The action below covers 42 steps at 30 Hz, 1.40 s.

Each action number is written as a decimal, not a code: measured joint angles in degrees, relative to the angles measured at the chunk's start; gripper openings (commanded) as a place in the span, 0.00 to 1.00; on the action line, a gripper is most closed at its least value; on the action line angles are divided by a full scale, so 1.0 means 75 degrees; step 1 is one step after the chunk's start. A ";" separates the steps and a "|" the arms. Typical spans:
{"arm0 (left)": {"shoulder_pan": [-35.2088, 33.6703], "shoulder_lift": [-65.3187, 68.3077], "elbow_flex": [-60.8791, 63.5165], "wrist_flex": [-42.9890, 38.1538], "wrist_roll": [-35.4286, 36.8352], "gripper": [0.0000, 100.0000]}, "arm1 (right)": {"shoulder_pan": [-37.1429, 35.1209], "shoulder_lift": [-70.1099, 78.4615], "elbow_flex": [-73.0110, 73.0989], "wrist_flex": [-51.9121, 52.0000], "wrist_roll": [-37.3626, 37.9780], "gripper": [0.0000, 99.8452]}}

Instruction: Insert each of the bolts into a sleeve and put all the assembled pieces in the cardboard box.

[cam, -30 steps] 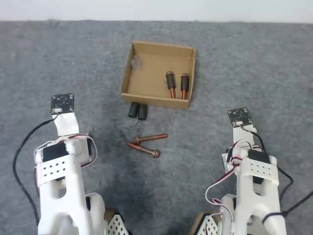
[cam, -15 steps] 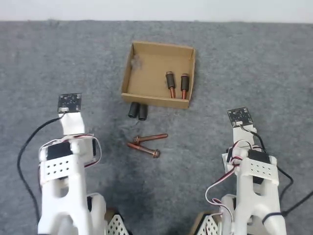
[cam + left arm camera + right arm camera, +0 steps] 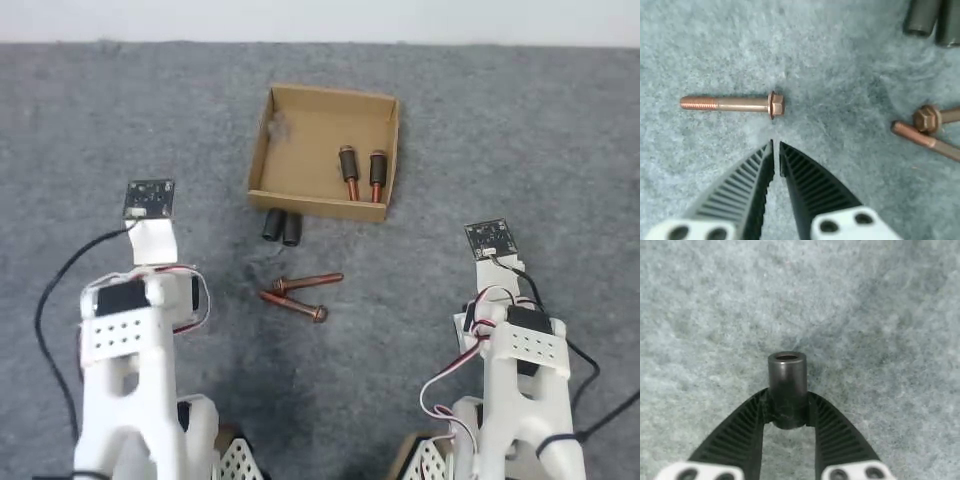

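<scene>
At the left of the table (image 3: 90, 120), the left arm (image 3: 125, 330) stood over the grey mat. Its wrist view showed the left gripper (image 3: 776, 146) with its fingers drawn together, a thin slit between the tips and nothing held. A single copper bolt (image 3: 732, 104) lay on its side just beyond the tips, apart from them. Toward the centre, two loose bolts (image 3: 308, 283) (image 3: 293, 304) lay close together, their ends crossing or touching; which could not be told. Just beyond them, two black sleeves (image 3: 272, 225) (image 3: 292, 229) lay side by side against the near wall of the cardboard box (image 3: 315, 205). Inside the box, toward its right side, two assembled pieces (image 3: 349, 172) (image 3: 377, 175) lay parallel. At the right, the right arm (image 3: 515, 345) was over bare mat. The right gripper (image 3: 788, 402) was clamped on a black sleeve (image 3: 787, 375), open end pointing away from the wrist.
</scene>
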 measured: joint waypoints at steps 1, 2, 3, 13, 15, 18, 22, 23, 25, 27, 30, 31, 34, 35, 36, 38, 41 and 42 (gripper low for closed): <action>0.0000 0.0188 -0.0258 0.0211 0.0000 0.01 | 0.0000 0.0000 0.0000 0.0000 0.0000 0.01; -0.0012 0.0457 -0.0551 0.0445 0.0000 0.01 | 0.0000 0.0000 0.0000 0.0000 0.0000 0.01; -0.0012 0.0750 -0.0867 0.0668 0.0000 0.01 | 0.0000 0.0000 0.0000 0.0000 0.0000 0.01; -0.0012 0.3446 -0.2204 0.1418 0.0000 0.01 | 0.0000 0.0000 0.0000 0.0000 0.0000 0.01; -0.0012 0.3751 -0.2204 0.1371 0.0000 0.01 | 0.0000 0.0000 0.0000 0.0000 0.0012 0.01; -0.0012 0.4185 -0.2204 0.1184 0.0000 0.01 | 0.0000 0.0000 0.0000 0.0000 0.0012 0.01; -0.0012 0.4794 -0.2356 0.1172 0.0000 0.01 | 0.0000 0.0000 0.0000 0.0000 0.0129 0.01; -0.0012 0.4947 -0.2473 0.1137 0.0000 0.01 | 0.0000 0.0000 0.0000 0.0000 0.0152 0.01; -0.0117 0.5275 -0.2708 0.0938 -0.0012 0.01 | 0.0000 0.0000 0.0000 0.0000 0.0176 0.01; -0.0281 0.5626 -0.2989 0.0785 0.0000 0.01 | 0.0000 0.0000 0.0000 0.0000 0.0199 0.01; -0.0363 0.6177 -0.3399 0.0762 0.0000 0.01 | 0.0000 0.0000 0.0000 0.0000 0.0223 0.01; -0.0363 0.6377 -0.3540 0.0750 0.0000 0.01 | 0.0000 0.0000 0.0000 0.0000 0.0234 0.01; -0.0375 0.6881 -0.3915 0.0750 -0.0223 0.01 | 0.0000 0.0000 0.0000 0.0000 0.0246 0.01; -0.0375 0.6998 -0.4032 0.0762 -0.0270 0.01 | 0.0000 0.0000 0.0000 0.0000 0.0246 0.01; -0.0375 0.7103 -0.4161 0.0762 -0.0293 0.01 | 0.0000 0.0000 0.0000 0.0000 0.0258 0.01; -0.0375 0.7338 -0.4442 0.0774 -0.0305 0.01 | 0.0000 0.0000 0.0000 0.0000 0.0270 0.01; -0.0363 0.7642 -0.4864 0.0774 -0.0305 0.01 | 0.0000 0.0000 0.0000 0.0000 0.0270 0.01; -0.0363 0.7760 -0.5005 0.0774 -0.0305 0.01 | 0.0000 0.0000 0.0000 0.0000 0.0270 0.01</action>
